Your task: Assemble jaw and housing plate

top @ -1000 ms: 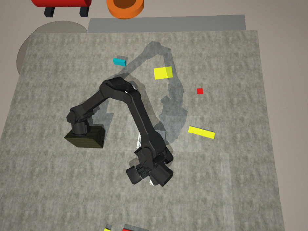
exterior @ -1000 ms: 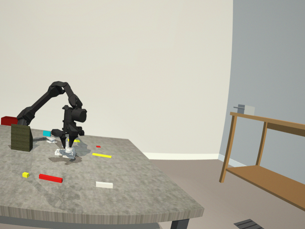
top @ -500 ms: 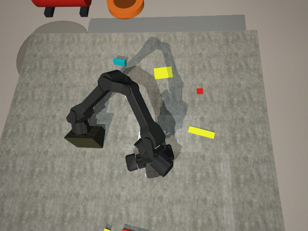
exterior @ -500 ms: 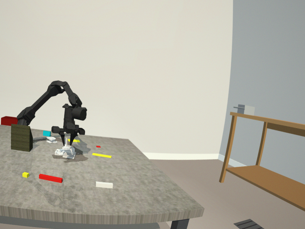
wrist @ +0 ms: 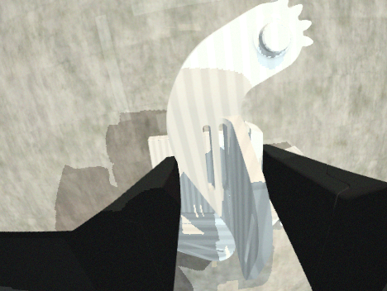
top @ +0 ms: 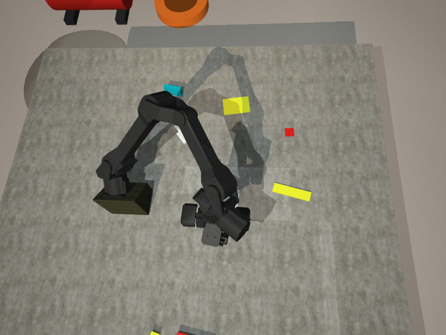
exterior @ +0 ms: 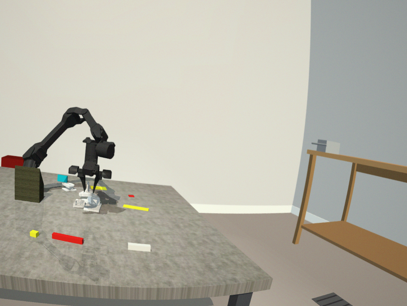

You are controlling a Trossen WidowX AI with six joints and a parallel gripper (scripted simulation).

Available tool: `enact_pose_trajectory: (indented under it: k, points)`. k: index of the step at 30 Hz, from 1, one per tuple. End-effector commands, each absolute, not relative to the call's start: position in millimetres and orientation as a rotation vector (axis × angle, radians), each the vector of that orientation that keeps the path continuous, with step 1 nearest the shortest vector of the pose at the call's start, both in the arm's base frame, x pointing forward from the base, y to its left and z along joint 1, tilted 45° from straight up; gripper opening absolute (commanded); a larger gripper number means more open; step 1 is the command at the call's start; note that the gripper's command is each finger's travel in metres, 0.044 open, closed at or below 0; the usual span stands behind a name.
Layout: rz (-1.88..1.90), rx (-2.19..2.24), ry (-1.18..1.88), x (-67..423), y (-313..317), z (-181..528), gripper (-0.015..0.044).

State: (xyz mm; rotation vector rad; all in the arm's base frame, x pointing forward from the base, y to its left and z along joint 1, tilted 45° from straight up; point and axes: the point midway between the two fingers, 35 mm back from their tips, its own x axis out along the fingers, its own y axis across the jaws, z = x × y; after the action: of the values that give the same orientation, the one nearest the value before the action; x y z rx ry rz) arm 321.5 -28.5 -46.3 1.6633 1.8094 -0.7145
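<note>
One gripper (top: 212, 236) (exterior: 88, 192) (wrist: 217, 159) pinching one white toothed jaw (wrist: 211, 83), two yellow bars or plates (top: 291, 191) (exterior: 135, 207), one cyan block (top: 173, 89) (exterior: 62, 178).

From the top, the black robot arm (top: 196, 138) (exterior: 54, 133) hides most of the small white piece (top: 181, 134) (exterior: 68, 186) on the far left. It hides the white, curved, toothed jaw (wrist: 207, 87) too. At the far edge, the big round red thing (top: 89, 3) and the thick orange ring (top: 180, 21) are cut off. At the near edge, so are the little yellow block (top: 154, 333) (exterior: 34, 233) and long red bar (top: 185, 334) (exterior: 67, 238). From outside, the jaw's teeth are too small to see.
</note>
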Motion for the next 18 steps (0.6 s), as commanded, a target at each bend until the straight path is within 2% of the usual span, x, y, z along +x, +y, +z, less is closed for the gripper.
enact_pose_trajectory:
  k: [1,18]
  points:
    - [-0.813,1.731,1.795,319,-22,-37,0.0134]
    - [-1.223,1.962,1.722,305,1,-14,0.0134]
